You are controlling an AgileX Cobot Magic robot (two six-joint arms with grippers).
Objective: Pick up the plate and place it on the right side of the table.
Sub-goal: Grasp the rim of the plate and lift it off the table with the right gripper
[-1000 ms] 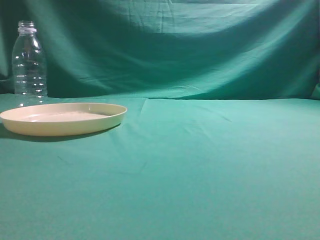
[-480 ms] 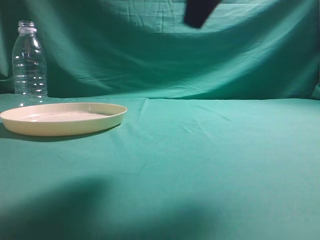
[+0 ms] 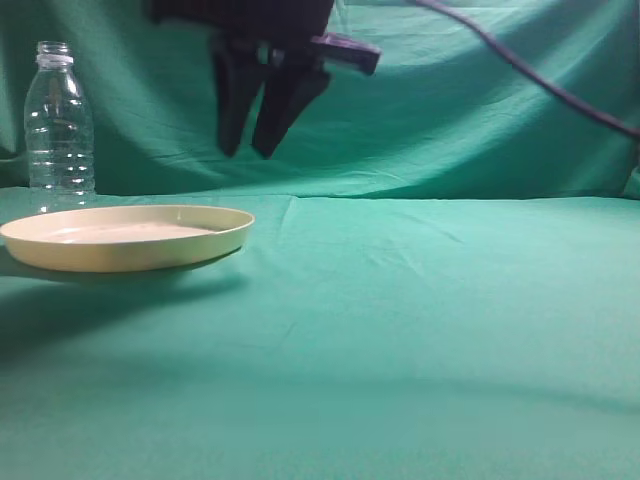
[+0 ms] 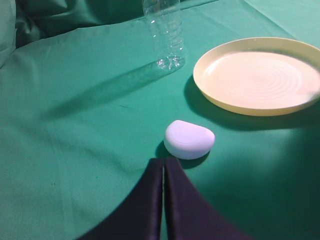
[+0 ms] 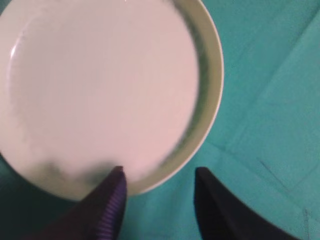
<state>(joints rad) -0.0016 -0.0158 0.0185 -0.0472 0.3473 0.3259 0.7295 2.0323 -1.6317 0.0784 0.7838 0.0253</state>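
The cream-yellow plate (image 3: 125, 237) lies flat on the teal table (image 3: 430, 320) at the far left. My right gripper (image 3: 250, 152) hangs open above the plate's right rim, clear of it, reaching across from the right. In the right wrist view the plate (image 5: 100, 85) fills the upper left, blurred, and the open right gripper (image 5: 160, 172) straddles its near rim from above. My left gripper (image 4: 164, 162) is shut and empty over the cloth, with the plate (image 4: 257, 75) off to its upper right. It is out of the exterior view.
A clear plastic bottle (image 3: 58, 120) stands upright just behind the plate; it also shows in the left wrist view (image 4: 165, 30). A small white rounded object (image 4: 189, 139) lies on the cloth just ahead of the left gripper. A draped green backdrop (image 3: 450, 110) rises behind the table.
The right arm came into the exterior view from the top, moving down and left to hang over the plate's right rim. Its shadow now falls across the cloth. The plate and bottle have not moved.
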